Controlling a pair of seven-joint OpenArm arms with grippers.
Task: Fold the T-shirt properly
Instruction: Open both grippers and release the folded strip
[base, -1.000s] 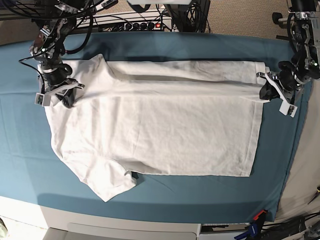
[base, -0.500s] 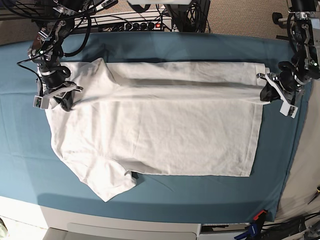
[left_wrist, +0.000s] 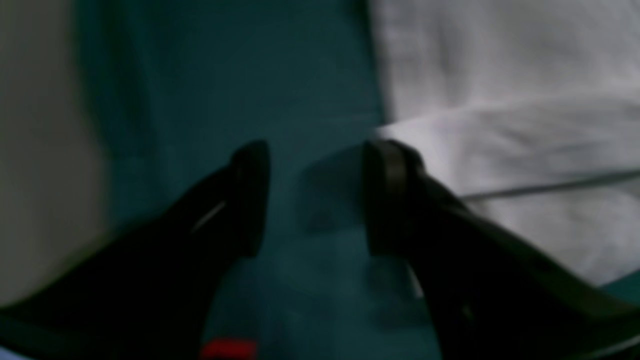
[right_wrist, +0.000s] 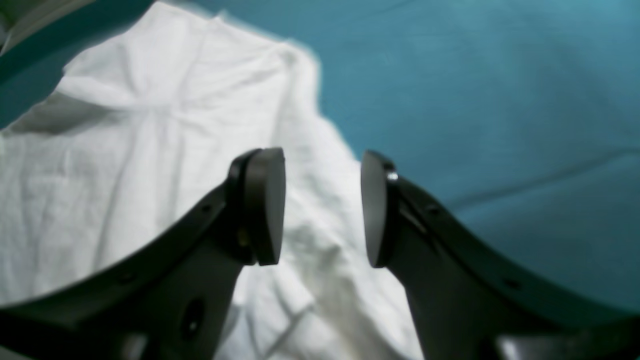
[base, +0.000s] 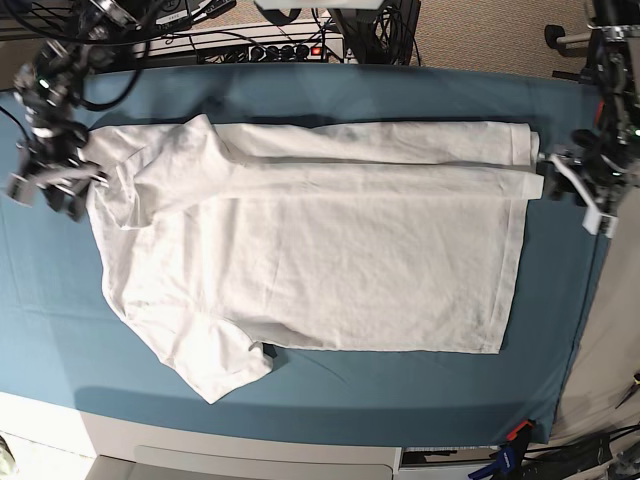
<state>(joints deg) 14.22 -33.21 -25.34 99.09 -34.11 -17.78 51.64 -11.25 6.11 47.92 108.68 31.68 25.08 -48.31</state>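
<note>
Spread flat across the middle of the tabletop: the T-shirt (base: 310, 260), white and wrinkled, lying on the teal table cloth (base: 400, 390). Far long edge folded over toward the middle, making a narrow doubled band (base: 380, 145) parallel to the table's far edge. One short sleeve (base: 215, 365) sticking out toward the near edge, closer to the near left corner. Hem end (base: 515, 250) toward the right edge of the table, collar end toward the left edge.

Near the table's right edge, toward the far right corner: the left gripper (base: 585, 190), just beside the end of the folded band. Jaws apart in the left wrist view (left_wrist: 312, 197), nothing but teal cloth between them; one dark finger (left_wrist: 387, 200) sitting right at the shirt's corner (left_wrist: 400, 132), possibly touching it, though too blurred to say for sure.

Near the table's left edge, toward the far left corner: the right gripper (base: 55, 180), just beside the shirt's collar-end corner. Jaws apart in the right wrist view (right_wrist: 322, 207), white fabric (right_wrist: 150, 150) visible below and between the round black pads (right_wrist: 265, 205), nothing pinched.
</note>
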